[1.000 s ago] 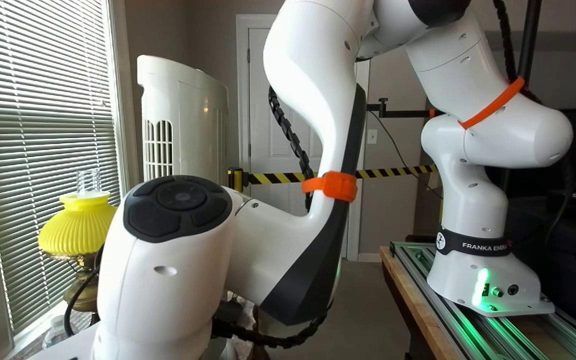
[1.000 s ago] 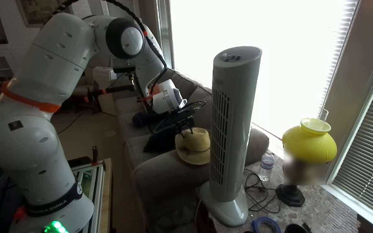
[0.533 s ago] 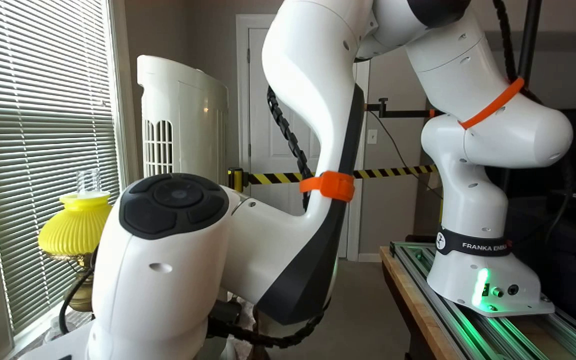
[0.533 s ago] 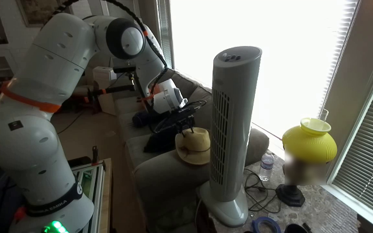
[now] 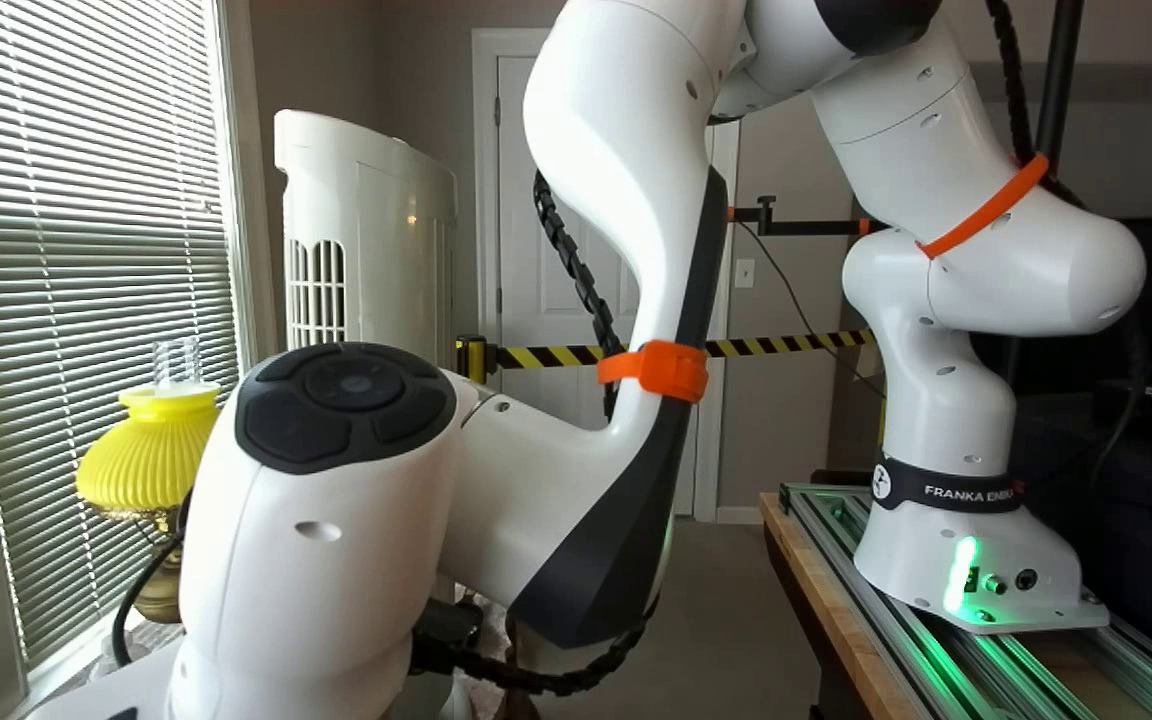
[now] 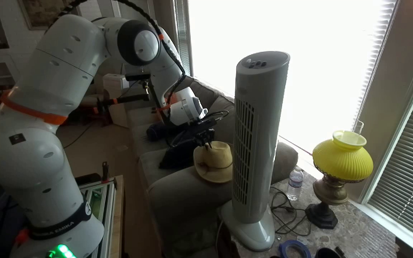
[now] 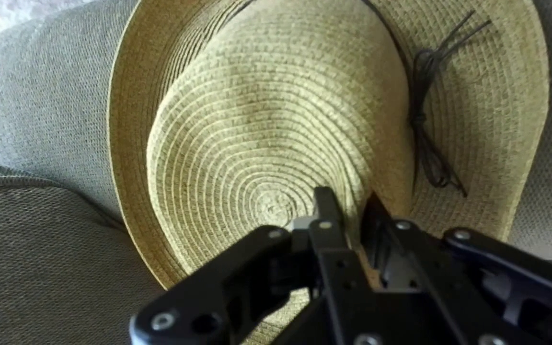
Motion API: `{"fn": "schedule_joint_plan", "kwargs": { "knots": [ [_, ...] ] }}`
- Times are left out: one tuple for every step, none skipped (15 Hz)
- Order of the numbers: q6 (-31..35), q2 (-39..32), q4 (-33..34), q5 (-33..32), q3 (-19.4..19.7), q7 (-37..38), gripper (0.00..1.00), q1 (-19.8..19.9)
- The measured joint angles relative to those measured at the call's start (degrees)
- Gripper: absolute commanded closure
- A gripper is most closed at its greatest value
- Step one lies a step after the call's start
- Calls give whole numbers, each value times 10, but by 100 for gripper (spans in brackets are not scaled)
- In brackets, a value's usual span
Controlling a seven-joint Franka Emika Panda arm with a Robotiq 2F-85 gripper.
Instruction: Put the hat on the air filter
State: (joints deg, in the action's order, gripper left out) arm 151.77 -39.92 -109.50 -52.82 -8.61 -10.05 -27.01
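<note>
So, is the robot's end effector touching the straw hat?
Touching. The wrist view shows it: the end effector has a fold in the crown of the hat pinched between its two fingertips.

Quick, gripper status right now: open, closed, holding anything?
Gripper: closed, the jaws pinching the straw hat at its crown.

ext. vw: filter point(image 5: 391, 250) ptly hidden, wrist: hat point(image 7: 295, 124) cropped
</note>
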Motion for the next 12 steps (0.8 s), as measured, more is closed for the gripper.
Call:
{"fn": "schedule_joint_plan", "kwargs": {
  "knots": [
    [0,0,0,0,0,0,96,0],
    [0,0,0,-1,0,0,95,0],
    [0,0,0,-1,0,0,98,0],
    [0,0,0,-1,-1,0,98,0],
    [0,0,0,0,-3,0,98,1],
    [0,2,0,3,-7,0,98,3],
    [-2,7,0,7,-12,0,98,6],
    [-5,16,-2,16,-18,0,98,11],
    [-13,30,-4,30,-26,0,98,17],
    [-20,49,-8,46,-33,0,98,24],
    [-30,72,-13,65,-40,-1,98,32],
    [-41,99,-21,84,-46,-1,98,39]
  ]
}}
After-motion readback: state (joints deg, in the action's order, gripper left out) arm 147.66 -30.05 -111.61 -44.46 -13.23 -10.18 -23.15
